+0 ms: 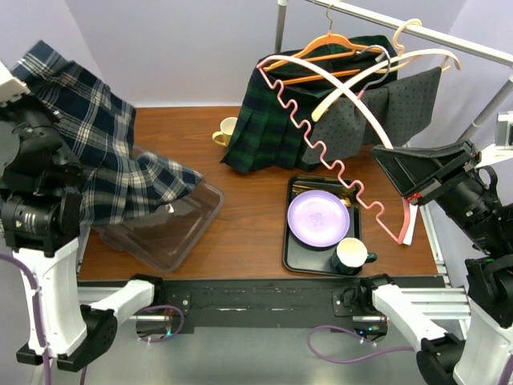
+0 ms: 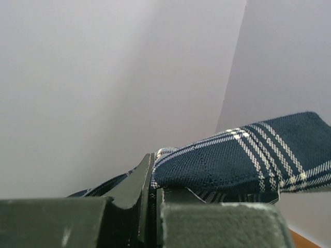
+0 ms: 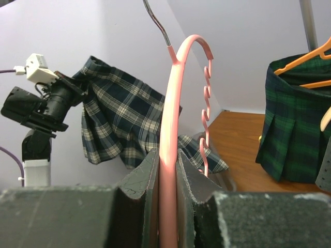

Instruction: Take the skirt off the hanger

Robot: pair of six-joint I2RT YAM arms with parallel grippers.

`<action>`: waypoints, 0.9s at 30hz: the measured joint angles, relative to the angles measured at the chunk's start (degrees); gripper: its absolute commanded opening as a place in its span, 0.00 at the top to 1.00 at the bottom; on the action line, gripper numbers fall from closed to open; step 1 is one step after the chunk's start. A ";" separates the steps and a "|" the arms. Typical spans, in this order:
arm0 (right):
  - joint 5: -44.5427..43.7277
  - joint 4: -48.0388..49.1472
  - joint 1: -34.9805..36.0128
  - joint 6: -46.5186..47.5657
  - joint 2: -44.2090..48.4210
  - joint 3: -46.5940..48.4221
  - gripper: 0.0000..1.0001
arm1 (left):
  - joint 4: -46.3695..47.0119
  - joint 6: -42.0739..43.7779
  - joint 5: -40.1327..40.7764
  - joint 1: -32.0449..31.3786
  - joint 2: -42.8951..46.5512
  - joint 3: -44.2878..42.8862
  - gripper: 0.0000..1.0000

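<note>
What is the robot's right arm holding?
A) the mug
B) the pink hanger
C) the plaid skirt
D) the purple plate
B: the right gripper pinches the pink hanger between its jaws, while the left gripper holds the plaid skirt.

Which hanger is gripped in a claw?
The pink wavy hanger, clamped in the right claw. The orange hanger and cream hangers hang at the rail; the left claw grips the plaid skirt instead.

No readable text, label, brand, number or sign appears in any view.
</note>
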State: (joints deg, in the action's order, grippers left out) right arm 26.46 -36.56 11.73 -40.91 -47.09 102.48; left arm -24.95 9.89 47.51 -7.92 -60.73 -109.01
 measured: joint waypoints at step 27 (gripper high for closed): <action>0.04 1.44 0.00 -0.66 -0.94 -0.39 1.00 | -7.32 -4.35 -7.87 0.00 -0.72 -8.96 1.00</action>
State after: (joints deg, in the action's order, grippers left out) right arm 26.50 -35.11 11.73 -41.56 -48.03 102.08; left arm -32.27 5.54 39.64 -7.92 -61.45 -117.97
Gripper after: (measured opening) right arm 0.157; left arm 0.050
